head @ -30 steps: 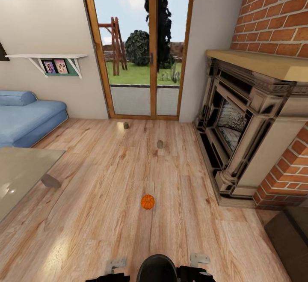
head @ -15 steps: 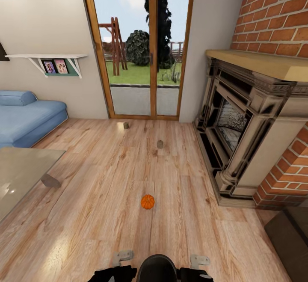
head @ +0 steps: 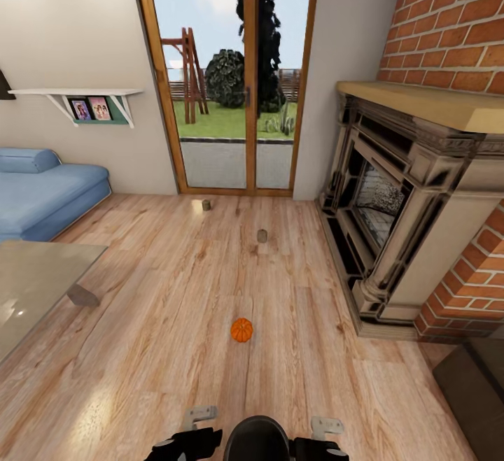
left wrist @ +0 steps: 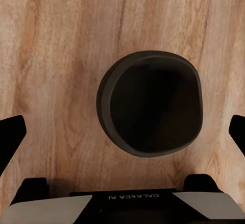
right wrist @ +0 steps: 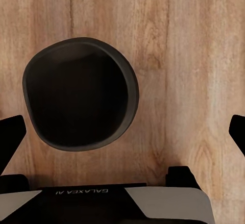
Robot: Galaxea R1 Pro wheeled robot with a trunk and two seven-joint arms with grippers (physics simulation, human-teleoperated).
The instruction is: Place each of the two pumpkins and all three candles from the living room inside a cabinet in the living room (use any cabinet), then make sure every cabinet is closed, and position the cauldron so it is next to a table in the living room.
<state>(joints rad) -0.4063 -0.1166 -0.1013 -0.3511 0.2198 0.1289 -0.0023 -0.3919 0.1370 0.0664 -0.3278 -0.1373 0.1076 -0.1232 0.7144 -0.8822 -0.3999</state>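
Head view: pumpkin (head: 241, 329) lies on the floor (head: 161, 321).
Handling: I judge it light, rigid, ribbed; grasp across its middle.
Left gripper (left wrist: 122, 132): fingers spread, empty.
Right gripper (right wrist: 122, 132): the same.

Overall brightness: bright, even daylight, as in a flat render.
Light source: the glass door (head: 225, 76), its garden scene vividly lit.
Glare: a pale sheen on the floor (head: 175, 293) below the door; soft highlights on the glass table (head: 35, 279).
Shadows: faint; a small one hugs the pumpkin (head: 241, 329); the fireplace (head: 392, 209) recess is dark.
Sharpness: slightly soft textures; brick and mantel stretch towards the frame edges.
Wrist views: evenly lit wood grain; black fingers (left wrist: 11, 137) lack detail.
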